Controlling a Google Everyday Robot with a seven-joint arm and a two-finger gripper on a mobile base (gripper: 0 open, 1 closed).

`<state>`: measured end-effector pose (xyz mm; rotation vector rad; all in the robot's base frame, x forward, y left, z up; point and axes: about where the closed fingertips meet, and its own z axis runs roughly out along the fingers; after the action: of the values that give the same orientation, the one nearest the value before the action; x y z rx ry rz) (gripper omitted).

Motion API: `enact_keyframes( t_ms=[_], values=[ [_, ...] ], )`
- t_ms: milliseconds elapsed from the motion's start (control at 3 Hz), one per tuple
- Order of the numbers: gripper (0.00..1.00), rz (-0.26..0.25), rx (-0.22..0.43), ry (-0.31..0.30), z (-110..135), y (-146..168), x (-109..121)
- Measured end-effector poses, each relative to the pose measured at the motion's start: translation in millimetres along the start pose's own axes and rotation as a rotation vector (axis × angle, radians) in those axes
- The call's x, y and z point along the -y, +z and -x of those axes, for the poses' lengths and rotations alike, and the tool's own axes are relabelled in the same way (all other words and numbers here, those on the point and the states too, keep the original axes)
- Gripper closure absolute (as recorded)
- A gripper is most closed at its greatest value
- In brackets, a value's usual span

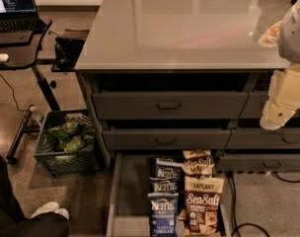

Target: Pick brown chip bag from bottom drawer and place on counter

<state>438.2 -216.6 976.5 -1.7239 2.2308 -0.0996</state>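
Note:
The bottom drawer is pulled open at the bottom of the camera view. In its right row the brown chip bag with white "Sea Salt" lettering stands upright at the front, with more brown bags behind it. Blue Kettle bags fill the row to its left. The glossy pale-grey counter spans the top of the cabinet. My gripper hangs at the right edge, in front of the upper drawers, well above and to the right of the brown bag. It holds nothing that I can see.
Closed grey drawers with bar handles sit above the open one. A green crate with bags stands on the floor at left. A black desk with a laptop is at far left. A person's leg and shoe are at bottom left. A cable lies at right.

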Motion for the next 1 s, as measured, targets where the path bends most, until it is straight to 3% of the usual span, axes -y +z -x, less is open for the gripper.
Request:
enact_keyframes(
  t_ms=[333, 667, 1000],
  values=[
    [0.00, 0.000, 0.000, 0.000, 0, 0, 0],
    [0.00, 0.001, 0.017, 0.028, -5, 22, -2],
    [0.00, -0.010, 0.002, 0.055, -17, 75, -10]
  ],
)
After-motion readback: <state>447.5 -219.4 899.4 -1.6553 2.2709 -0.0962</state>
